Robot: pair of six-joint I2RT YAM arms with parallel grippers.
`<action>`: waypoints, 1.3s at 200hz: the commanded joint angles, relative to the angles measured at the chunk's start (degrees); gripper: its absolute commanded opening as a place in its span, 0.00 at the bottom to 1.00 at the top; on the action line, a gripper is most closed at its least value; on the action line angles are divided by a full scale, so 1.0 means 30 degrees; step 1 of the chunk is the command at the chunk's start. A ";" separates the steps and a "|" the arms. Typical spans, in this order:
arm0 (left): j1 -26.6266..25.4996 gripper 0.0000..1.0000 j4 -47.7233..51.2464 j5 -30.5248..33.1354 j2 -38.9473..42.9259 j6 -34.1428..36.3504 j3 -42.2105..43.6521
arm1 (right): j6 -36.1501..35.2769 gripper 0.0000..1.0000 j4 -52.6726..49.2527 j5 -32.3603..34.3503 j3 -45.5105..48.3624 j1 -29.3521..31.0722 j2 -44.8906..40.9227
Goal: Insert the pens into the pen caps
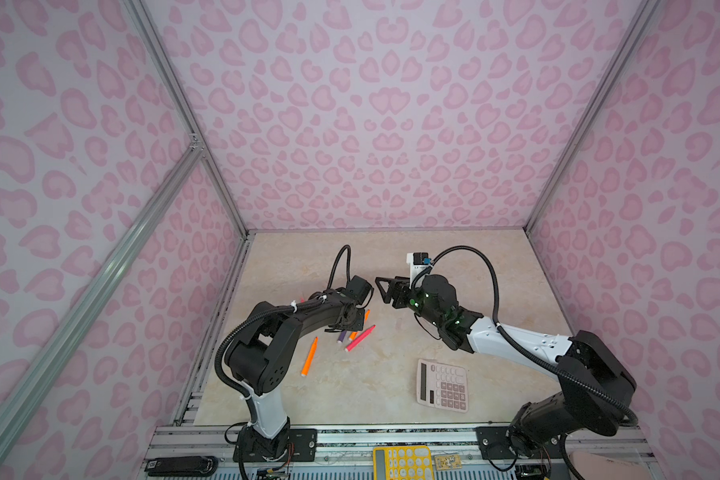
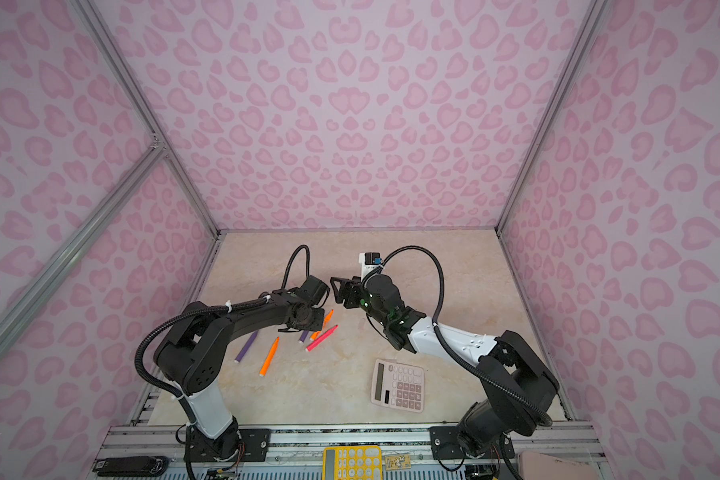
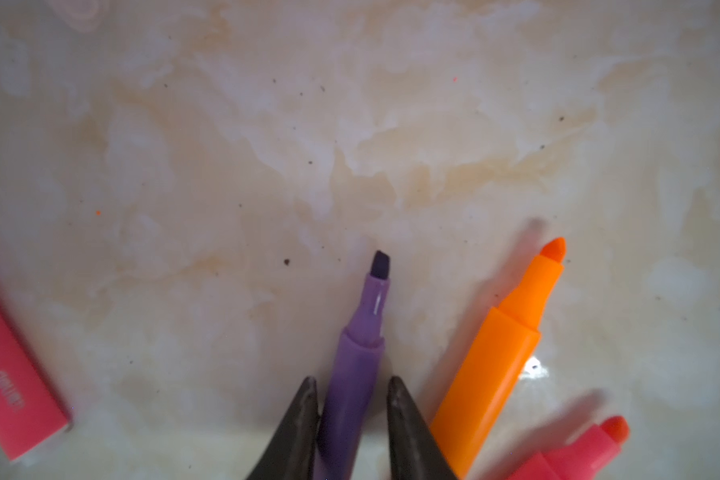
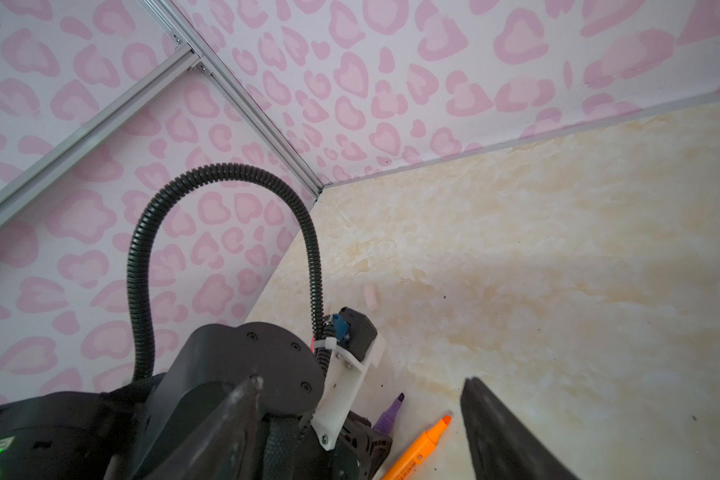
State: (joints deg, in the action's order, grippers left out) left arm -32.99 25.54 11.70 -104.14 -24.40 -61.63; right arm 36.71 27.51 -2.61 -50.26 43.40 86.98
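1. a purple pen [image 2: 247,346] and an orange pen [image 2: 269,356] lie flat on the table [image 2: 341,390] beside the left arm, a little apart.
2. the left gripper [image 3: 352,380] is low over the middle cluster, its jaws close on either side of a second purple pen [image 3: 360,332]; i cannot tell whether they clamp it.
3. just beside that lie a second orange pen [image 3: 504,353] and a pink-red pen [image 1: 360,337].
4. beyond the left wrist, a faint pale pen cap [image 4: 370,297] lies alone.
5. the right gripper [image 1: 383,291] hangs above the table, jaws wide apart, empty.
6. a pink calculator [image 1: 442,385] lies nearer the front.
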 commanded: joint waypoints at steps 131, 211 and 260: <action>0.0700 0.03 -0.5136 -0.2604 0.8769 0.0275 0.5364 | 0.0965 0.77 0.1460 -0.0586 0.0448 0.0218 0.0549; 0.0048 0.03 -0.9845 -0.5326 1.5044 0.1270 0.9170 | 0.1470 0.76 0.2372 -0.1204 -0.0119 0.1724 0.1629; -0.0018 0.03 -1.0287 -0.5234 1.6423 0.1387 0.9840 | 0.1592 0.70 0.2985 -0.1140 -0.0004 0.2669 0.1708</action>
State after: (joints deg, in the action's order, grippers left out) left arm -33.01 -2.00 -3.20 -55.72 -20.99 -32.58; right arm 41.06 33.30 -6.00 -50.85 50.39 91.61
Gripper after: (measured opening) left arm 0.141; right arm 0.707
